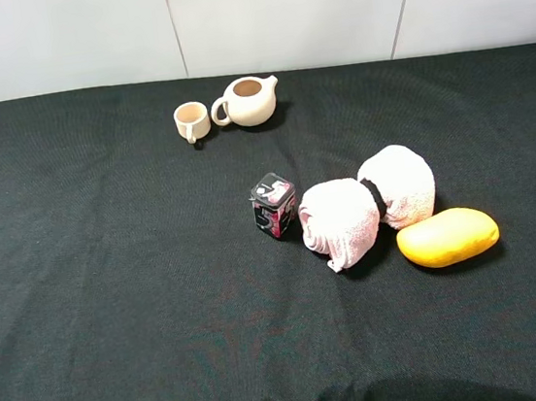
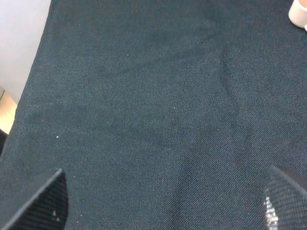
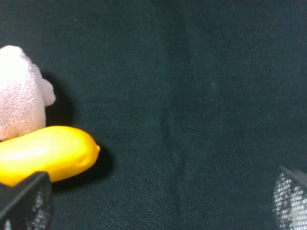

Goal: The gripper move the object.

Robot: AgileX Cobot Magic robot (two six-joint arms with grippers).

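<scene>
The object [image 1: 274, 205], a small black tin box with a pink, green and white pattern and a pale top, stands upright near the middle of the black cloth, just left of the pink towels. It does not show in either wrist view. My left gripper [image 2: 163, 206] is open over bare cloth, its fingertips [image 2: 38, 206] wide apart with nothing between them. My right gripper [image 3: 158, 201] is also open and empty, and its fingers [image 3: 24, 203] are well above the table, away from the yellow mango [image 3: 45, 153]. Both grippers are well short of the box.
Two rolled pink towels [image 1: 367, 206] lie right of the box, and the mango [image 1: 448, 237] lies in front of them to the right. A cream cup [image 1: 191, 122] and a teapot [image 1: 248, 100] stand at the back. The cloth's left edge [image 2: 33, 72] shows in the left wrist view.
</scene>
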